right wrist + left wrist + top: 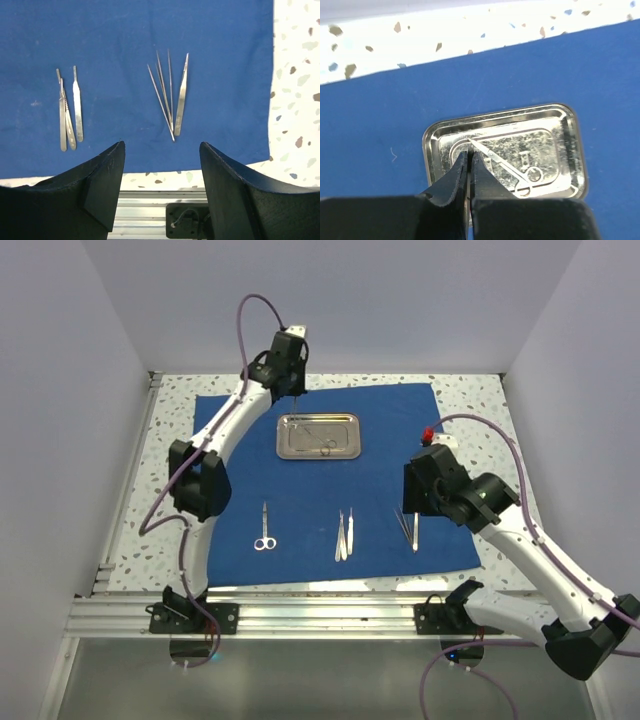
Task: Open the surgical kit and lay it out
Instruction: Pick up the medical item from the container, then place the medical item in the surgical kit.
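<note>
**Left pinched over tray, right spread over near cloth edge**

Left gripper (470,154): fingers pressed together, tips pointing down toward the far-left part of the steel tray (555,142), well above the small scissors (507,167) lying inside; cannot tell whether the tips actually pinch anything. Behind it the left wrist is pitched down; forearm runs diagonally back toward the near left; elbow sits above the left edge of the blue cloth (400,420); arm is stretched well forward from its base.

Right gripper (162,145): fingers wide apart, hanging over the cloth's near edge; tweezers (172,97) lie just beyond the gap, fanned with tips apart; flat-handled instruments (69,110) off to their left. Right forearm slants back to the near-right corner; elbow low and outside the table edge.

Cloth is spread flat on the speckled table (480,400); tray at its far centre; ring-handled scissors (265,530) lie near-left on the cloth, apart from the other instruments.
</note>
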Robot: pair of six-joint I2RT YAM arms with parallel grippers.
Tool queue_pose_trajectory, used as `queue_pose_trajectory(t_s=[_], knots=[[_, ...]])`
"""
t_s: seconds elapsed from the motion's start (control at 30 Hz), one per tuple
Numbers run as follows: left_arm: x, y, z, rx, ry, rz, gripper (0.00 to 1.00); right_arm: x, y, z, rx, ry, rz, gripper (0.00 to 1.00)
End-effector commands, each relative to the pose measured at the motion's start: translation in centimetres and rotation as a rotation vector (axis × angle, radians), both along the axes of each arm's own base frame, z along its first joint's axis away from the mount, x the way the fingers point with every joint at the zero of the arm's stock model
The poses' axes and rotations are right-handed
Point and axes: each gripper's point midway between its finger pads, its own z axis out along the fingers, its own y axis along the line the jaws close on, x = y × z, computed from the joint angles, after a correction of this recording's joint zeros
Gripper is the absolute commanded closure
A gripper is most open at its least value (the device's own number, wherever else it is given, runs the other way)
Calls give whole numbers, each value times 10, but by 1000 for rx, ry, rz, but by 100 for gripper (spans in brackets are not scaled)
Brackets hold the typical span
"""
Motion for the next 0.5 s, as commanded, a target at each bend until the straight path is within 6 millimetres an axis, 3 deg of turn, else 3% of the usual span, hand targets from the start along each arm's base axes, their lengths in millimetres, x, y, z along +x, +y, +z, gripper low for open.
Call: queue_pose_trajectory(t_s=[0.0, 0.03, 0.07, 0.1, 0.17, 0.23, 0.27, 0.33, 0.37, 0.43, 0.47], knots=[[-40, 11, 28, -16, 50, -21, 100, 2, 14, -3, 57, -14, 50, 35], [-54, 16, 42, -16, 33, -15, 100, 1, 16, -5, 68, -11, 54, 35], [-76, 19, 9, 15, 98, -15, 100, 1, 18, -8, 77, -7, 59, 35], [-93, 24, 27, 4, 62, -13, 100, 0, 23, -13, 95, 4, 71, 35], [-121, 26, 14, -3, 84, 0, 100, 0, 26, -16, 105, 10, 82, 35], [-158, 37, -8, -11, 134, 23, 100, -1, 31, -21, 121, 25, 100, 35], [-179, 46, -32, 10, 187, 31, 100, -1, 32, -23, 123, 31, 106, 36], [-199, 51, -32, -9, 185, 44, 100, -2, 37, -26, 136, 42, 126, 36], [-215, 54, -50, 0, 216, 46, 100, -2, 38, -27, 135, 46, 129, 36], [-227, 57, -52, -10, 206, 53, 100, -3, 40, -30, 140, 55, 142, 36], [-235, 61, -65, 2, 225, 59, 100, -3, 41, -30, 143, 59, 149, 36]])
